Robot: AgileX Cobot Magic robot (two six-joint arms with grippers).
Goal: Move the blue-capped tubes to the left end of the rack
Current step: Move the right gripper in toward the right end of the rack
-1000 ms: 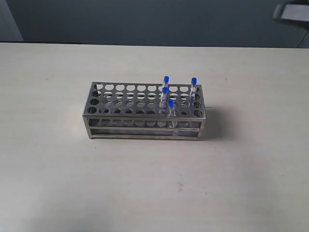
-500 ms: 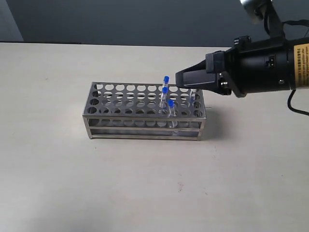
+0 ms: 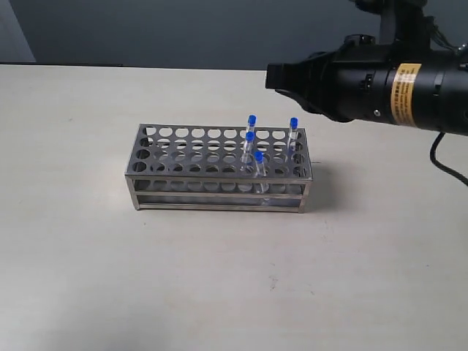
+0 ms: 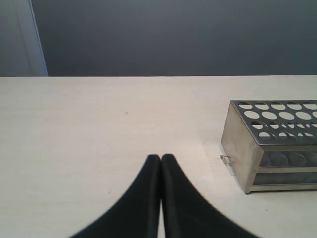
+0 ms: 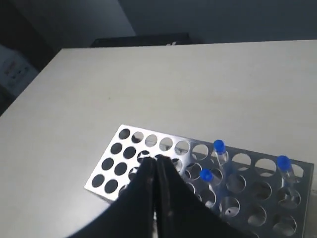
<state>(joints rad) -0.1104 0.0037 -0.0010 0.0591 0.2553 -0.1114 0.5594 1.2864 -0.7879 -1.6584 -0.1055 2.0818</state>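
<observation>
Right arm (image 3: pixel 380 88) lowered toward the rack (image 3: pixel 205 196), its end effector (image 5: pixel 156 171) pinched shut and empty, so all four blue-capped tubes (image 3: pixel 258 164) still sit near the rack's right end, nothing moved yet.

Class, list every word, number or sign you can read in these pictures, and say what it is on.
Yellow label on the right arm: black print, too small to read.
Dark box behind the table: white mark, blurred.
Rack and tubes: none visible.
</observation>
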